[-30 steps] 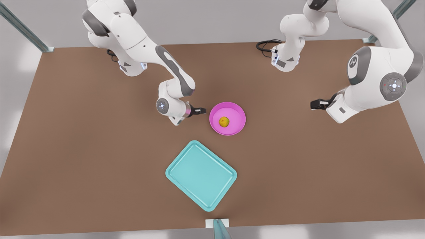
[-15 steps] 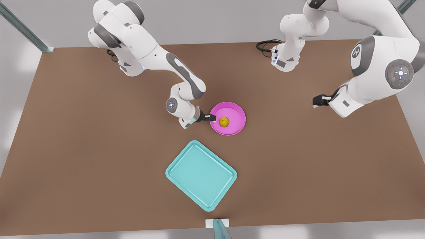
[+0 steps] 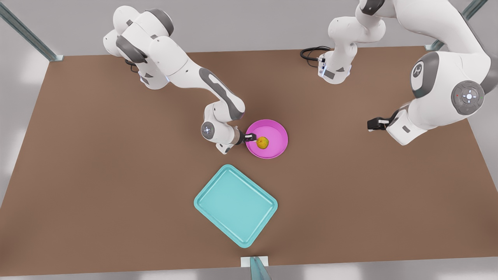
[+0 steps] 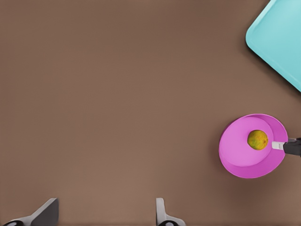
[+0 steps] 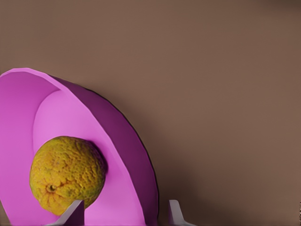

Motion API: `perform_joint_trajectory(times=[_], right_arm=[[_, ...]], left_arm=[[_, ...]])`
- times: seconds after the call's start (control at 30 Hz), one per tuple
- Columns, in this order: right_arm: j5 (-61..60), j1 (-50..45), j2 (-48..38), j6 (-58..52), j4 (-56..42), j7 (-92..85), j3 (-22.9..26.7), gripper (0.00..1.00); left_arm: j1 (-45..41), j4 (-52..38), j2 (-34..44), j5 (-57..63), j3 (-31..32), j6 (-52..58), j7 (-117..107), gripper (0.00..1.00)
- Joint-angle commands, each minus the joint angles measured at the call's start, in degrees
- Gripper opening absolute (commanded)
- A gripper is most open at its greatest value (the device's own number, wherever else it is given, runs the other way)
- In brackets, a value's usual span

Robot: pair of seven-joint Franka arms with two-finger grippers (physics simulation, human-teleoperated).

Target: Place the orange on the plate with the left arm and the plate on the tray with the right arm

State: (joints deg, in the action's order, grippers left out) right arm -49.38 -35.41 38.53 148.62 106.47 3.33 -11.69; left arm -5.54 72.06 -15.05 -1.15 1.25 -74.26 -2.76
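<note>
The orange (image 3: 262,142) lies inside the pink plate (image 3: 277,134) near the table's middle. My right gripper (image 3: 251,137), on the arm at the front view's left, is at the plate's rim. In the right wrist view it is open (image 5: 124,217), its fingers (image 5: 75,210) astride the plate's rim (image 5: 127,155), with the orange (image 5: 67,173) just beyond. My left gripper (image 3: 371,124) waits at the front view's right, open (image 4: 103,219) over bare table, far from the plate (image 4: 240,155) and orange (image 4: 257,139). The teal tray (image 3: 235,205) lies nearer the front edge.
A black cable (image 3: 311,52) loops by the arm base at the back. A metal bracket (image 3: 255,262) sits at the table's front edge. The tray's corner (image 4: 282,42) shows in the left wrist view, along with the right gripper's tip (image 4: 287,147).
My right gripper has moved toward the front view's right, from beside the plate to its rim near the orange. The left arm has shifted slightly. Orange, plate and tray stay put.
</note>
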Motion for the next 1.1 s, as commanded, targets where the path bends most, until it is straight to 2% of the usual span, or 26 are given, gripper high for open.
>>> perform_joint_trajectory(times=[0.0, 0.07, 0.1, 0.3, 0.4, 0.7, 0.9, 0.97, 1.07], right_arm=[[0.1, 0.2, 0.0, -1.8, 0.0, -5.0, 0.0, 0.70], [0.1, 0.3, 0.4, -1.8, 0.1, -5.9, 0.2, 0.60], [0.0, 0.3, 0.7, -1.8, 0.1, -6.1, 0.2, 0.50], [-0.1, 0.5, 0.8, -3.8, -1.0, -5.6, 0.3, 0.33], [0.0, 0.3, 0.7, -3.7, -1.1, -5.7, 0.3, 0.21], [-0.1, 2.4, -0.4, -8.1, -5.1, -5.6, 0.6, 0.21], [-0.2, 12.2, -3.2, -10.4, -7.9, -5.4, 0.6, 0.21], [-0.3, 13.9, -1.9, -10.3, -11.6, -3.5, 1.8, 0.21], [-0.5, 14.0, 6.1, -10.3, -22.6, -2.7, 6.4, 0.21]], left_arm=[[0.0, 0.0, 0.1, 0.0, 0.1, -0.3, 0.5, 1.00], [0.0, -0.1, 0.1, -0.1, 0.1, -0.4, 0.5, 1.00], [-0.1, -0.1, 0.3, 0.0, 0.1, -0.3, 0.4, 1.00], [-0.1, -0.1, 0.5, -0.1, 0.1, -0.3, 0.4, 1.00], [-0.1, -0.1, 0.4, -0.1, 0.1, -0.3, 0.4, 1.00], [-0.1, -0.3, 0.1, -0.1, 0.1, -0.4, 0.4, 1.00], [-0.1, -0.3, 0.3, -0.1, 0.2, -0.3, -0.2, 1.00], [-0.1, -0.3, 0.2, 0.0, 0.2, -0.3, -0.2, 1.00], [-0.1, -0.3, 0.0, 0.0, 0.2, -0.4, -0.2, 1.00]])
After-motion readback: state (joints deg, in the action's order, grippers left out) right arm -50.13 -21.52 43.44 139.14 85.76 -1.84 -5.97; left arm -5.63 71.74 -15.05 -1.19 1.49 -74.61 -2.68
